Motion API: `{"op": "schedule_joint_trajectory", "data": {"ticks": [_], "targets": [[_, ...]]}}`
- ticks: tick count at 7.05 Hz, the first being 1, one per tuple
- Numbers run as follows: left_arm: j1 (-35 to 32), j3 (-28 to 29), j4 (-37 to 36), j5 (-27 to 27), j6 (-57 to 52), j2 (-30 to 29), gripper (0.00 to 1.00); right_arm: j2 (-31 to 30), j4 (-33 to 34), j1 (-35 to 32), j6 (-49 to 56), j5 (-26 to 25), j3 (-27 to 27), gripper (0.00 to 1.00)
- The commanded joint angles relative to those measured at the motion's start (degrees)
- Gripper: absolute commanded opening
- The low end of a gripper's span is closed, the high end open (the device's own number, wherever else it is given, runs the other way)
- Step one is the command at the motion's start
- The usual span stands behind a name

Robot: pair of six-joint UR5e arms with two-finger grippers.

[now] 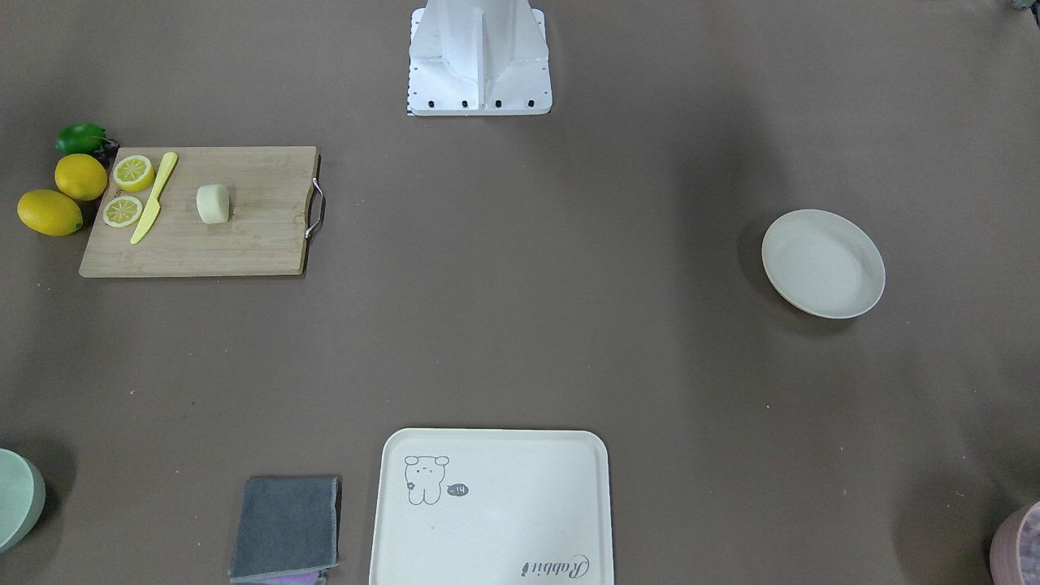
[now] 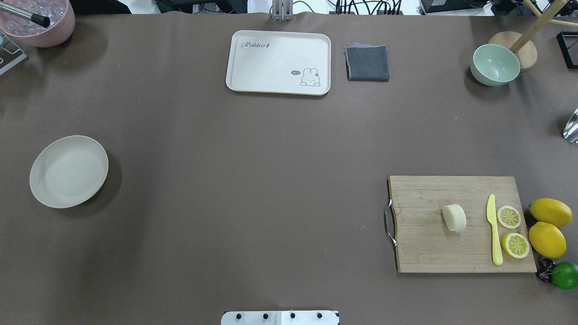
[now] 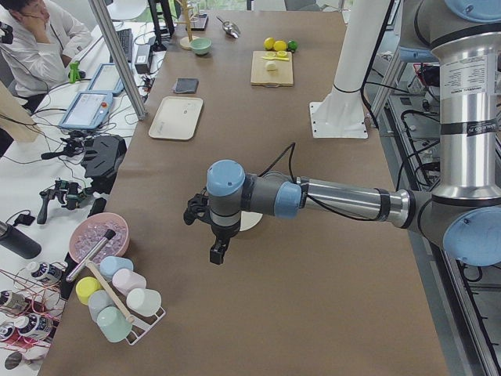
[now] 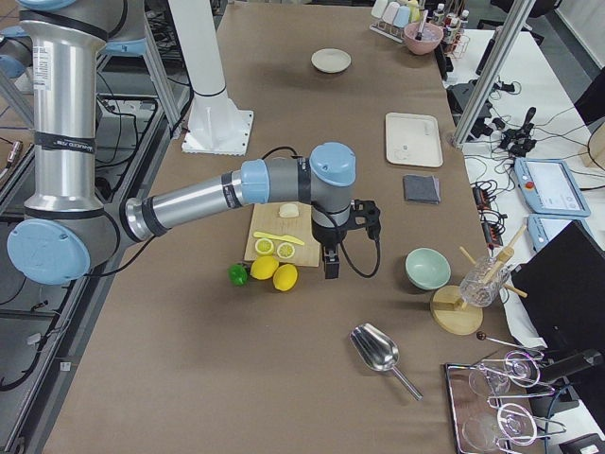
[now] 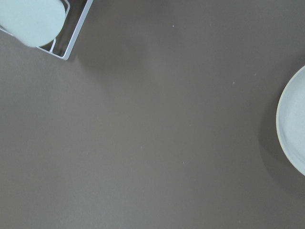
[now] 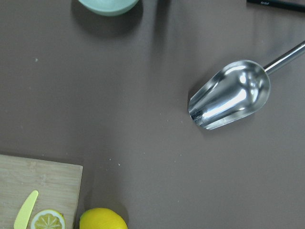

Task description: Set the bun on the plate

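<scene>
The bun (image 2: 454, 217) is a pale cream lump lying on a wooden cutting board (image 2: 451, 248) at the table's right side, also seen in the front view (image 1: 213, 203). The plate (image 2: 68, 171), round and off-white with nothing on it, sits far away at the left side (image 1: 822, 263). My left gripper (image 3: 218, 252) hangs above the table beside the plate (image 3: 252, 222). My right gripper (image 4: 330, 268) hovers past the board's lemon end, away from the bun (image 4: 288, 210). Both grippers show only in the side views, so I cannot tell whether they are open or shut.
On the board lie a yellow knife (image 2: 494, 230) and two lemon halves (image 2: 509, 216), with whole lemons (image 2: 547, 239) beside it. A cream tray (image 2: 266, 67), grey cloth (image 2: 367, 63) and green bowl (image 2: 494, 65) line the far edge. A metal scoop (image 6: 231, 95) lies nearby.
</scene>
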State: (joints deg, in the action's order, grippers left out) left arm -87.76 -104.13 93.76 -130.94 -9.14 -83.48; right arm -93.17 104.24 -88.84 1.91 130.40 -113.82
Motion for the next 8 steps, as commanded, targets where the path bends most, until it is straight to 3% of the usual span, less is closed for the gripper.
{"op": "schedule_joint_trajectory", "data": {"ticks": [1,2,4,6,8], "targets": [[-1.19,-0.11,3.62,-0.1,0.09,-0.19,0.98,1.33,-0.36,-4.14,0.46,0.12,-0.43,1.0],[-1.45,2.24,6.41,0.68,1.05,-4.28,0.98,1.07,-3.31,-4.15,0.64,0.21,-0.35,1.0],[-1.98,3.68,6.87,0.17,4.66,-4.51,0.98,-2.88,-13.48,-4.15,0.12,0.56,0.96,1.0],[-1.89,3.59,7.05,0.25,5.19,-5.02,0.98,-3.33,-14.94,-3.98,-5.73,2.67,1.23,1.0],[0.64,5.16,7.23,0.07,6.06,-5.38,0.98,-3.16,-15.3,2.57,-13.82,2.85,0.88,1.0]]}}
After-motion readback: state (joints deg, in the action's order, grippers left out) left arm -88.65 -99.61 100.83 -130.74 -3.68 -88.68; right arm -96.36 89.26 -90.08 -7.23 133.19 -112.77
